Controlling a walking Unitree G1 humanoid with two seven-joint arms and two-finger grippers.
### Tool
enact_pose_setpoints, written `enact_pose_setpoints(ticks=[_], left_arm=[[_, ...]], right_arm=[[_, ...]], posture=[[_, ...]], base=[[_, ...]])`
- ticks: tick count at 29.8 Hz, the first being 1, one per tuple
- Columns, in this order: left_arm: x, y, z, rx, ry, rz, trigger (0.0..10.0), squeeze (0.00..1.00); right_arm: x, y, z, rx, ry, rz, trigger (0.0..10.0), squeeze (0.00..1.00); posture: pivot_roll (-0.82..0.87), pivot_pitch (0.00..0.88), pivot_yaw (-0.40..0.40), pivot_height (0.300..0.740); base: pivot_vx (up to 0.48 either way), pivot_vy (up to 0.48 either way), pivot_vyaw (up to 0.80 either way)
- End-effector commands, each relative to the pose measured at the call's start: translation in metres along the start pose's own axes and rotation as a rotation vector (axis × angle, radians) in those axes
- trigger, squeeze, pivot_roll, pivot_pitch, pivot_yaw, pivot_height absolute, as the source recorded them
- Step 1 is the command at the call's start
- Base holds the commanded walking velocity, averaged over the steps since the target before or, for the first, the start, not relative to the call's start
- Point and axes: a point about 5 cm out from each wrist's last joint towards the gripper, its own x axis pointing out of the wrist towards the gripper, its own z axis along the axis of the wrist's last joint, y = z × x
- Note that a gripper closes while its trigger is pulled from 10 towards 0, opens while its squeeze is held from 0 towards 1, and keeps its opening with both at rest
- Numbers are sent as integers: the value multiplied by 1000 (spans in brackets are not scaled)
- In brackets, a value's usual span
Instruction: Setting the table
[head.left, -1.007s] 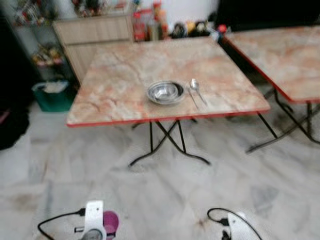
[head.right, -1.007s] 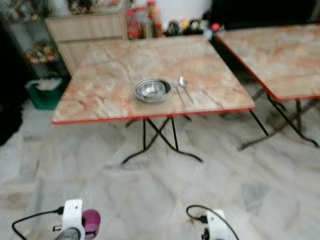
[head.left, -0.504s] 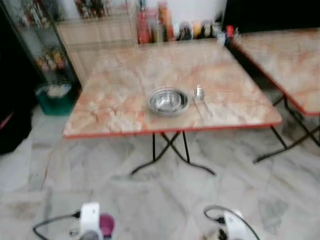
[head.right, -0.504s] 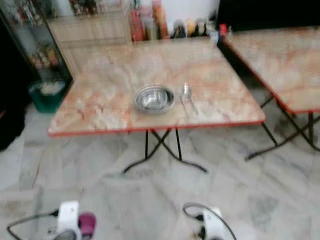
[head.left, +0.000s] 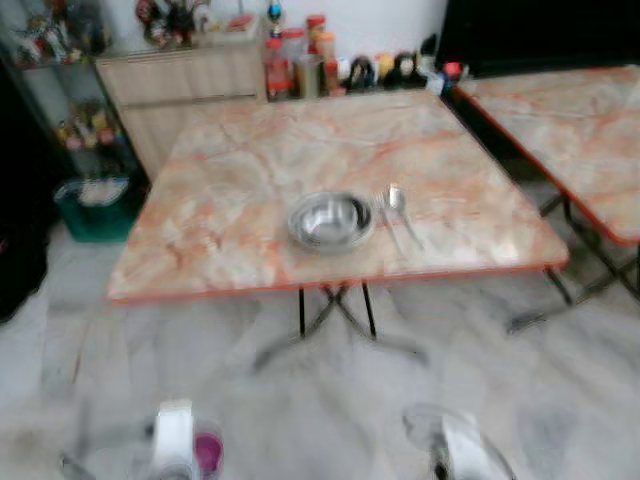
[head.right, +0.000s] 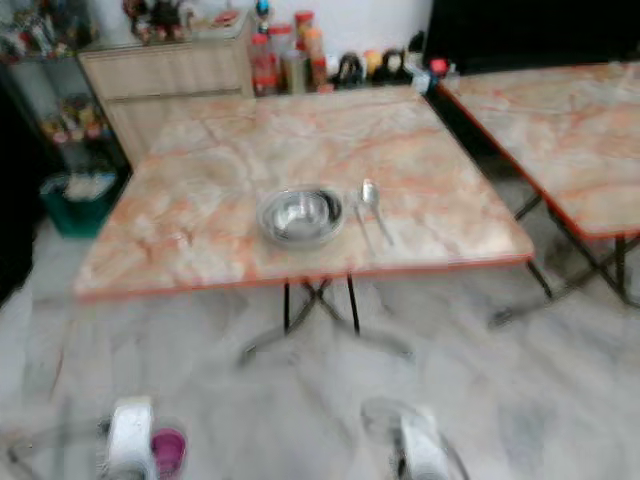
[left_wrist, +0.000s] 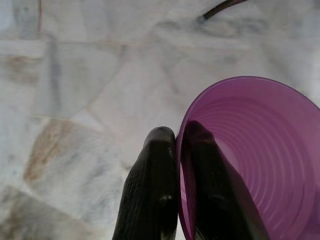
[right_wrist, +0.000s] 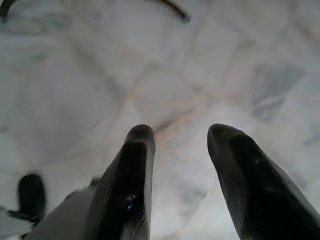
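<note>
Marble-patterned table (head.left: 230, 200) with a red edge stands ahead of us on the pale tiled floor (head.left: 300, 400), and near its front edge sits a steel bowl (head.left: 330, 220) with a spoon (head.left: 398, 205) and what may be a fork lying just to its right; the blur keeps us from being sure of the fork. A second, similar table (head.left: 570, 130) stands off to our right. Behind the first table we see a wooden cabinet (head.left: 180, 85), bottles and jars (head.left: 300, 60) along the wall, and a green bin (head.left: 95, 205) at the left. Our left gripper (left_wrist: 179, 145) hangs low over the floor, its fingers (left_wrist: 155, 175) pinched on the rim of a purple cup (left_wrist: 250, 155), one finger inside and one outside. Our right gripper (right_wrist: 180, 135) also hangs over the floor, fingers apart and holding nothing.
</note>
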Motion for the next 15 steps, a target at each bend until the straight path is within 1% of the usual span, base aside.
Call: enact_pose_setpoints(ticks=[1, 15], left_arm=[[1, 16, 1, 11, -1, 38, 10000, 0], [1, 13, 0, 22, 1, 27, 10000, 0]], right_arm=[[1, 14, 8, 12, -27, 32, 10000, 0], [1, 14, 6, 12, -23, 34, 10000, 0]], posture=[[-25, 0, 40, 740], [-28, 0, 44, 740]], base=[[315, 0, 0], [316, 0, 0]])
